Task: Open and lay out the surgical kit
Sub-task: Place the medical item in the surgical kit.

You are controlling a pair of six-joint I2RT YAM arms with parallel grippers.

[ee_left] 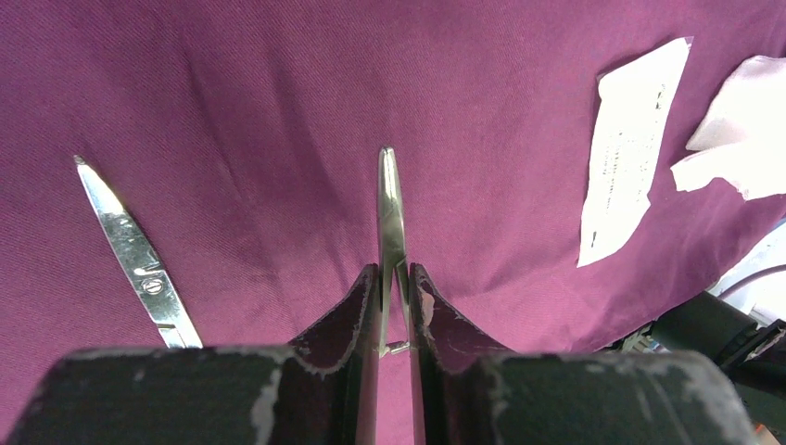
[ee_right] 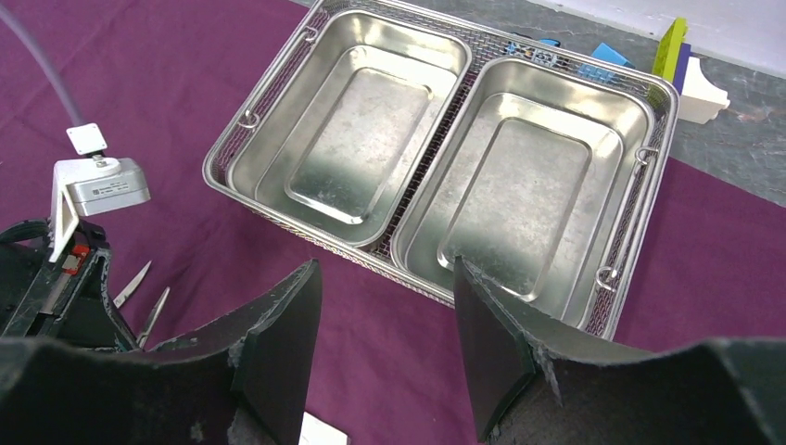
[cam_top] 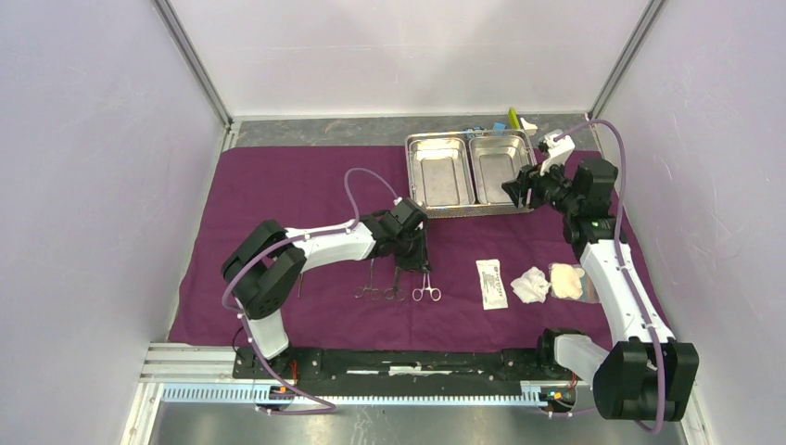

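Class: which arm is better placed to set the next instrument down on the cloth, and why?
Left. The left claw is shut on a slim steel instrument over the purple cloth, beside instruments already laid there. The right claw is open and empty, over by the steel tray.

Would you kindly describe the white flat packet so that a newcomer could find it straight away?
Start at the plum-purple cloth; toward its near edge, right of centre, three pale items lie in a row. The white flat packet is the leftmost: a smooth rectangle with dark print, whereas the crumpled white gauze pad and the cream pad to its right carry no print.
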